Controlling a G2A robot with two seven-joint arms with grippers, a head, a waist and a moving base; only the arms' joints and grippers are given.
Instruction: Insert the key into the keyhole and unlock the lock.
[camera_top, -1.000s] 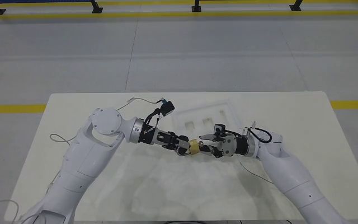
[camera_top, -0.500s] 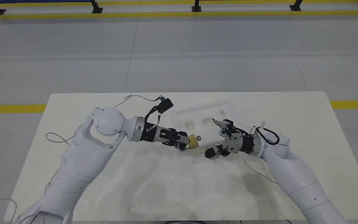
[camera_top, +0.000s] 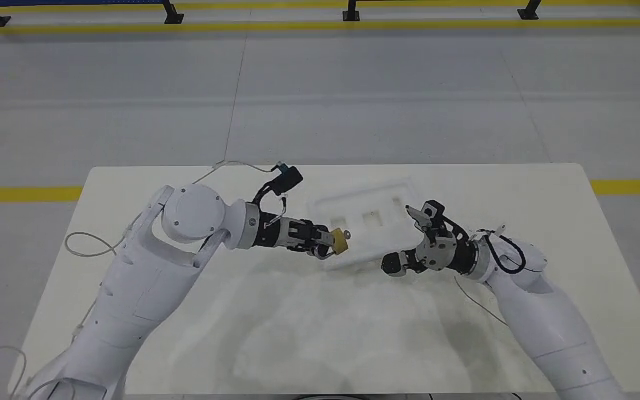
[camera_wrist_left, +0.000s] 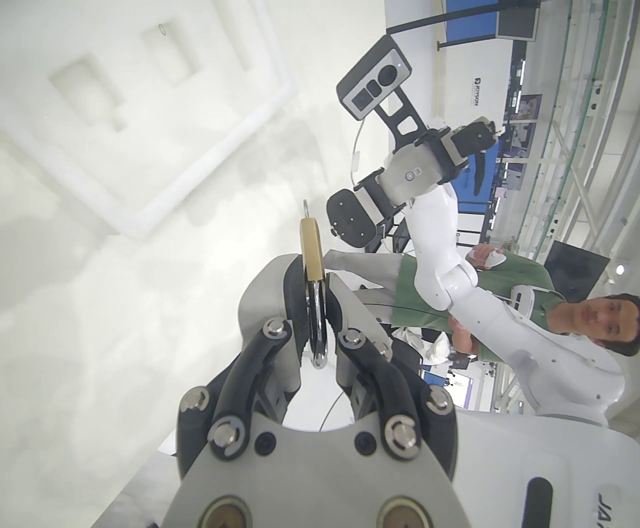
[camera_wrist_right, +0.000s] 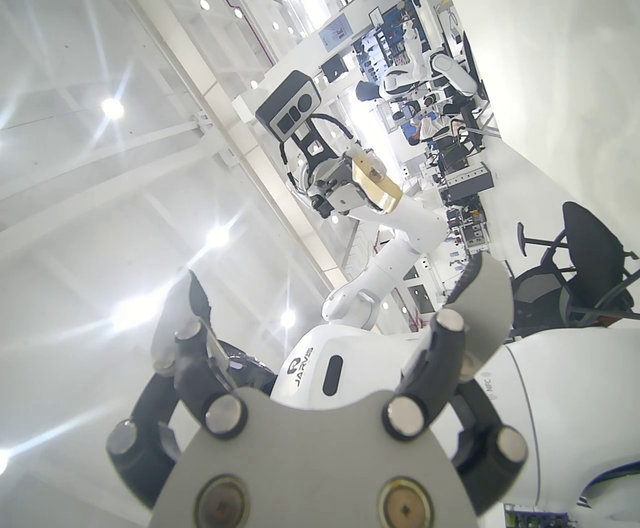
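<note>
Right wrist cam here: my right end effector (camera_wrist_right: 340, 282) has its two fingers spread wide apart, and the whole thing is angled up toward the bright ceiling lights (camera_wrist_right: 111, 107). Out past the fingers I can see the left end effector (camera_wrist_right: 356, 176) clamped on the brass lock (camera_wrist_right: 378, 186), holding it up in the air with one flat end of the body facing my way, and that arm's black wrist camera (camera_wrist_right: 290, 112) is just beside it. A black office chair (camera_wrist_right: 585, 250) sits off behind one finger, well apart from the lock.
</note>
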